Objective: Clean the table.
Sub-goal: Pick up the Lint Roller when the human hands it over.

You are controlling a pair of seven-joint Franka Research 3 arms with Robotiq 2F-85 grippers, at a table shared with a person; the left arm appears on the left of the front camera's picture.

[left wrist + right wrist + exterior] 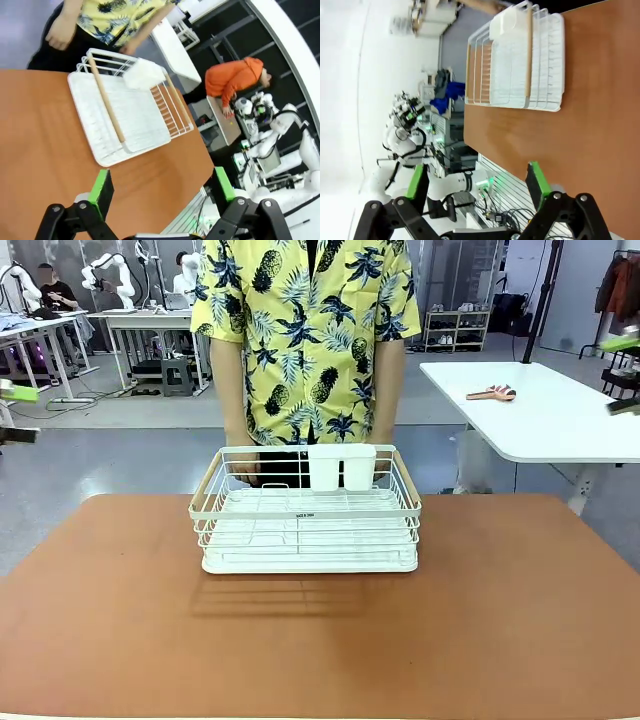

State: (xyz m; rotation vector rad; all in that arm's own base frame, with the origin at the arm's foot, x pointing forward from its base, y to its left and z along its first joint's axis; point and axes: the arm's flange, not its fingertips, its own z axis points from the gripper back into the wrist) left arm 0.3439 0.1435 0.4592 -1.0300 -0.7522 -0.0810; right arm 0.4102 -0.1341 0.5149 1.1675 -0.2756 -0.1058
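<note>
The tabletop [500,620] is big, red-brown w/ round corners. It runs from the robot's side to the person [305,330].

A white wire rack [305,525] sits on it, in the middle, nearer the far edge. The rack has a wood handle on each short side & a white tray at the bottom. A white 2-part cup holder [342,468] hangs inside the rack's far wall.

The person, in a yellow pineapple shirt, stands at the far edge just behind the rack, arms down. One hand [60,35] is near the rack's far corner. The other hand [130,47] is just by the cup holder; can't tell if it touches.

- **Left jaws:** spread wide, green pads [101,187] far apart, nothing between them. They are up in the air w/ the tabletop below, well apart from the rack.
- **Right jaws:** spread wide too, pads [415,182] far apart, nothing between them, well apart from the rack.
</note>
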